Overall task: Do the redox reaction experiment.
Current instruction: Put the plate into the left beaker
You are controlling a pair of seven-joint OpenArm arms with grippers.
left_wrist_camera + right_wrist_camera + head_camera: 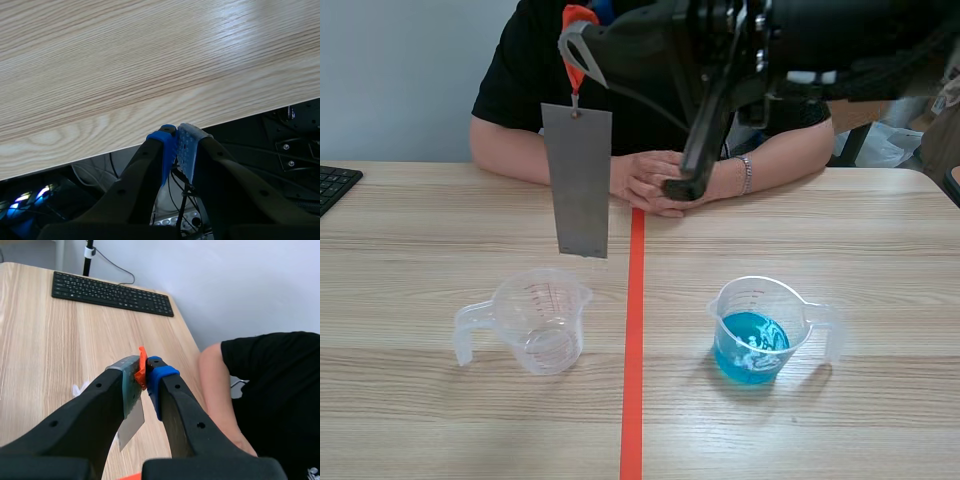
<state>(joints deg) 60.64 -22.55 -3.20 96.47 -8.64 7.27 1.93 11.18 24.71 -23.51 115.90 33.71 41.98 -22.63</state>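
Surface [670, 300] open between empty clear plastic jug [542, 322] and clear jug of blue liquid [757, 335]. Grey metal plate [578, 180] hangs in the air near the empty jug; person's clasped hands [655, 182] block far centre.

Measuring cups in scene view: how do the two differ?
Contents: the empty cup, left of the tape line, holds nothing; the blue cup, right of it, holds blue liquid. Handles: the empty cup's points to the picture's left, the blue cup's to its right. The metal sheet in the right gripper hangs near the empty cup, not the blue one. Both: clear plastic, upright, printed scales.
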